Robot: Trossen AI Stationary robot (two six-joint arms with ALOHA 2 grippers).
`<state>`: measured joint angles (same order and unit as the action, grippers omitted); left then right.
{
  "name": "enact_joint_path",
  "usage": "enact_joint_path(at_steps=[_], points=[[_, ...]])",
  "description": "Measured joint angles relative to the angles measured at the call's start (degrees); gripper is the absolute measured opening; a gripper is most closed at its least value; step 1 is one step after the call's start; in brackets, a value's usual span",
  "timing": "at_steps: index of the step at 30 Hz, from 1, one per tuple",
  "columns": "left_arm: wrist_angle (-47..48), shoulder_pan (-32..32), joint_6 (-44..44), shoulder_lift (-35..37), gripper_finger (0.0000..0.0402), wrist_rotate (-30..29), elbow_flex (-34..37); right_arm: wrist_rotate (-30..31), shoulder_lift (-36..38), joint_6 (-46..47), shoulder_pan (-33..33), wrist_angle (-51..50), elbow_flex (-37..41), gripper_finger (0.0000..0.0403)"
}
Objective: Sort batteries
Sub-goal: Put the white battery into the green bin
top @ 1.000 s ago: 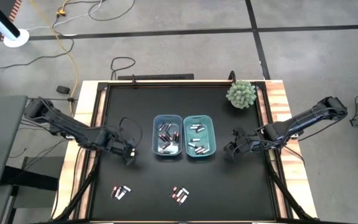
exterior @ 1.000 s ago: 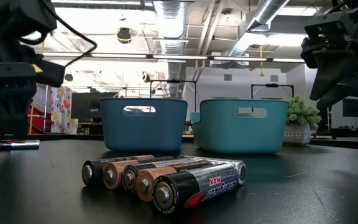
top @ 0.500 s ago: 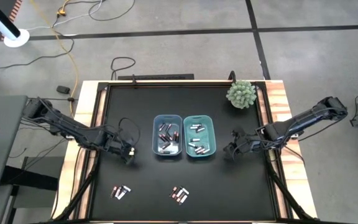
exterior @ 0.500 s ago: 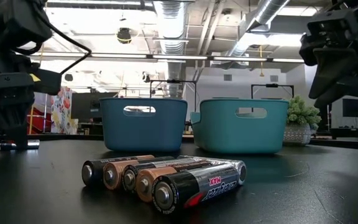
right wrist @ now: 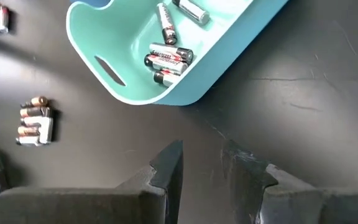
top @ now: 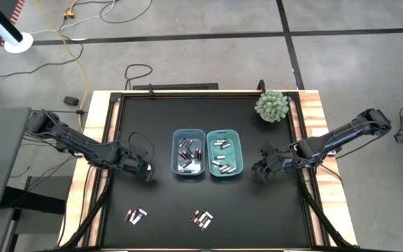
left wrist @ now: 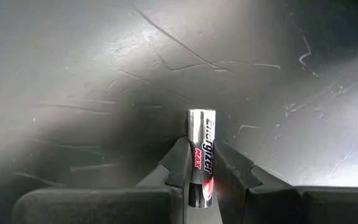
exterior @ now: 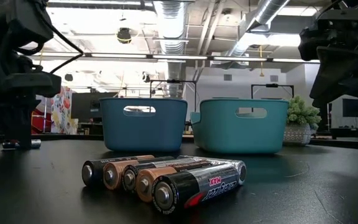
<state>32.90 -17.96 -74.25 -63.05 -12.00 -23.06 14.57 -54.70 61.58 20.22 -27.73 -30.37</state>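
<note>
Here the black desk (top: pixel 159 119) carries a blue rectangular plastic bin (top: pixel 188 152) and a teal rectangular plastic bin (top: pixel 224 152) side by side at its middle, each holding small cylindrical batteries, with a spiky green potted plant (top: pixel 271 105) at the far right corner. Two loose clusters of dark, copper-ended batteries (top: pixel 202 219) lie near the front edge, well apart from both arms, with bare desk between them and the bins. The left claw (left wrist: pixel 199 171) sits low on the desk left of the blue bin, closed on a single silver-and-black battery (left wrist: pixel 201 149) that stands out between its fingers. A second ago those fingers stood wide above it; they have since come together. The right claw (right wrist: pixel 201 158) hovers just right of the teal bin, fingers slightly parted and empty, unchanged.
</note>
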Motion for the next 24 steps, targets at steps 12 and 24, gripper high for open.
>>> enact_joint_path(at_steps=[12, 24], points=[[15.01, 0.48, 0.73, -0.11, 0.0038, -6.12, -21.08, -0.24, 0.0, -11.82, -0.01, -0.02, 0.0, 0.0127], [23.24, 15.03, 28.55, -23.52, 0.0038, -9.22, -57.69, -0.28, 0.0, -17.09, -0.01, 0.12, 0.0, 0.0127]])
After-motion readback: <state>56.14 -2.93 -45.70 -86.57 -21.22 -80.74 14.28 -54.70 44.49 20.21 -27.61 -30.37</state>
